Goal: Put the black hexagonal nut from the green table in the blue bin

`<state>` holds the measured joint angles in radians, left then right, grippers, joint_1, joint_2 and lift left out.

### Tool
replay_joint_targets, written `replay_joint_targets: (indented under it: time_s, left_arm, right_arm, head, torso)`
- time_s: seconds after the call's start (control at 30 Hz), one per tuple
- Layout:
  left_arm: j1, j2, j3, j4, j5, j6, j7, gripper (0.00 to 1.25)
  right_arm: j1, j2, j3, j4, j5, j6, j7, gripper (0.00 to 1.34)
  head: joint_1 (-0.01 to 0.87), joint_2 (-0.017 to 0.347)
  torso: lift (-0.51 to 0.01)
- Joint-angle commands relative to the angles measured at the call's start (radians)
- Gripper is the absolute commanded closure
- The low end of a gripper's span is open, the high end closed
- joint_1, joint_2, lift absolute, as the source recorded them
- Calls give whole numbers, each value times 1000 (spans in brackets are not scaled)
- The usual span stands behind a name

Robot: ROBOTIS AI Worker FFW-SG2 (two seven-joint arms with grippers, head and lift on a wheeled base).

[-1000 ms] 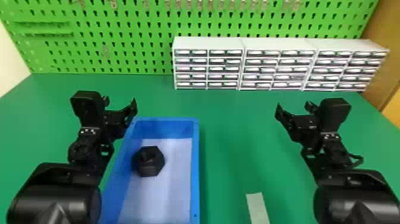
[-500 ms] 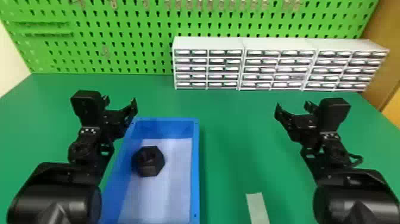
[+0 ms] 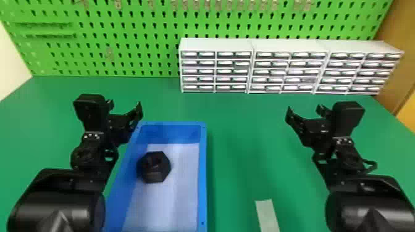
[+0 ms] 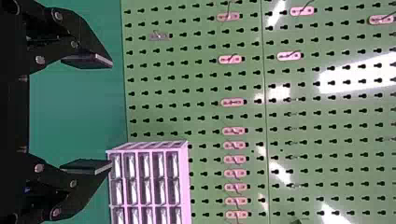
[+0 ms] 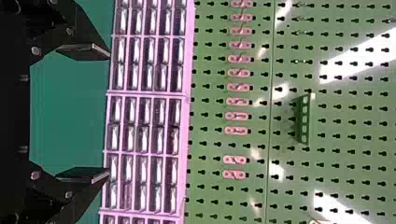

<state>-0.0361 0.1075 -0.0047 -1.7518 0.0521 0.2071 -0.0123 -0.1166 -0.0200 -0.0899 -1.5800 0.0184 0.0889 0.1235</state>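
ok so the black nut (image 3: 153, 167) is in the blue bin (image 3: 203, 179), sitting on the pale bottom toward the far end, right by the left wall. can't tell if it actually touches that wall. its hexagon outline and hole face up toward the head camera, with one blunt corner poking out to the right. honestly it looks about as wide as it is deep, so no clear long axis to call, and i can't tell if it's dead flat or tipped a little.

compared with the earlier head views, pretty much nothing has budged: nut's in the same spot, bin too, and both arms are holding the same pose. the left gripper (image 3: 125, 106) is up near the bin's far left corner, and the right gripper (image 3: 304, 109) is over on the right side of the green table (image 3: 234, 123), well apart from the bin. both are open, fingers spread wide, and the wrist views show the same thing.

as for containers, the bin sits lengthwise, running away from the robot, with the nut inside. at the back there are three white drawer cabinets (image 3: 287, 46) side by side, all rows of little drawers, though i can't make out what's in them. green pegboard (image 3: 123, 34) behind those, and a pale strip (image 3: 267, 216) on the table right of the bin.
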Motion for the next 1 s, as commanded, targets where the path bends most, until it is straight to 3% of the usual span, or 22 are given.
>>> replay_joint_targets:
  time_s: [0.0, 0.97]
  left_arm:
    - [1, 0, -1, 0, 2, 0, 0, 486]
    - [2, 0, -3, 0, 2, 0, 0, 486]
  right_arm:
    - [0, 0, -1, 0, 0, 0, 1, 392]
    - [3, 3, -1, 0, -2, 0, 1, 392]
  head:
    - [686, 51]
    - [686, 51]
  torso:
    - [-96]
    - [-96]
